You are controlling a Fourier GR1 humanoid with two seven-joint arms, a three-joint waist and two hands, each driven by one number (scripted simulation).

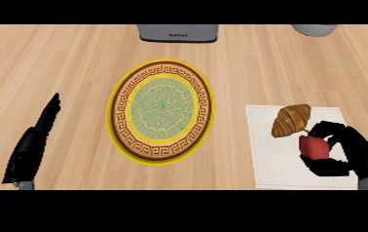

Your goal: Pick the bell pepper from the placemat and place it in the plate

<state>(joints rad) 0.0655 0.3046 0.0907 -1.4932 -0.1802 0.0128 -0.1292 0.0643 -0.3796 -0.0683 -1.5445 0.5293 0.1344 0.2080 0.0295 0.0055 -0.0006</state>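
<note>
At the far left I see my left hand (34,141) resting near the counter's edge, fingers straight and pressed together, pointing up and holding nothing. Next comes the plate (119,124), yellow-rimmed and patterned, lying on the wooden counter (72,55) with nothing on it. Right of it is the white placemat (269,170), where a croissant (292,119) sits just above my right hand (343,150). That hand is curled round the red bell pepper (313,147), thumb and fingers wrapping it from the right, the pepper over the placemat. From here the plate lies to the pepper's left and slightly farther up the counter, well apart, so I judge the carry must go leftward, clearing the croissant.
</note>
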